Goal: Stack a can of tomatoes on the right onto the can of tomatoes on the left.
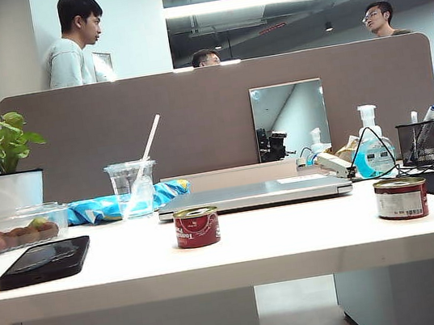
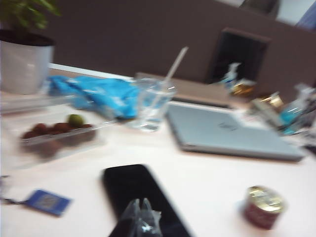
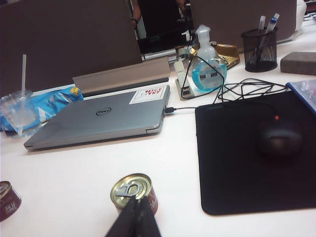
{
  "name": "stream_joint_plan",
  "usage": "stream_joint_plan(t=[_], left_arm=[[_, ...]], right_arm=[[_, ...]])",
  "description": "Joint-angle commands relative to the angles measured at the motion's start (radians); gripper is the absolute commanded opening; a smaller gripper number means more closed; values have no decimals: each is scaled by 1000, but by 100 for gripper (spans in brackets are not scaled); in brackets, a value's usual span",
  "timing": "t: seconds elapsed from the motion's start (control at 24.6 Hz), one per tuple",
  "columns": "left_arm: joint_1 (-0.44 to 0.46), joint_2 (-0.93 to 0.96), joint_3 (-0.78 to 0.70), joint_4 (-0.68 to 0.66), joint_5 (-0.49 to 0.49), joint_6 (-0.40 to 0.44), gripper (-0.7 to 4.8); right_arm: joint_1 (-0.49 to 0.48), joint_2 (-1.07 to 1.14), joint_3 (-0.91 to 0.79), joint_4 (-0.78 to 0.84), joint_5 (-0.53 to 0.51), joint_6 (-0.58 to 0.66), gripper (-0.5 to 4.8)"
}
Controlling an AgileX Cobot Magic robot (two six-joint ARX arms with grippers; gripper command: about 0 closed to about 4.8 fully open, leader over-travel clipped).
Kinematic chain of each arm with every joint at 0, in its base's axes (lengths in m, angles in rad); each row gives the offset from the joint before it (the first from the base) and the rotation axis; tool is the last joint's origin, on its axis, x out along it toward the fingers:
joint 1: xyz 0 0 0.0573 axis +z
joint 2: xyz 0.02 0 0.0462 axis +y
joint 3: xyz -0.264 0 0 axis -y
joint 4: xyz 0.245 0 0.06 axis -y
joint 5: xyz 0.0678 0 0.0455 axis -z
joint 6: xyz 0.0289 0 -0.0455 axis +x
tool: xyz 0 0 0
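Note:
Two short red tomato cans with gold lids stand upright on the white table, well apart. The left can [image 1: 197, 227] [image 2: 261, 206] [image 3: 8, 200] is in front of the laptop. The right can [image 1: 401, 199] [image 3: 132, 190] stands beside the black mouse pad. My right gripper [image 3: 138, 198] is shut and empty, its dark tips in line with the right can's lid, back from it. My left gripper [image 2: 141, 200] is shut and empty, its tips seen over the black phone [image 2: 140, 195], with the left can off to one side. Neither arm shows in the exterior view.
A closed silver laptop [image 1: 255, 195] lies behind the cans. A black phone [image 1: 44, 261], a fruit tray [image 1: 11, 230], a plastic cup with a straw [image 1: 132, 187] and a potted plant [image 1: 10, 189] are on the left. A mouse [image 3: 279, 137] on its pad, cables, a sanitizer bottle [image 1: 373, 151] and a pen holder [image 1: 419, 142] are on the right.

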Motion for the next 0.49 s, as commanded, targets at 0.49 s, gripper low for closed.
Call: stream_joint_plan(t=[0.49], left_arm=[[-2, 9, 145, -202, 10, 218, -5]], right_arm=[[1, 7, 150, -164, 74, -54, -2]])
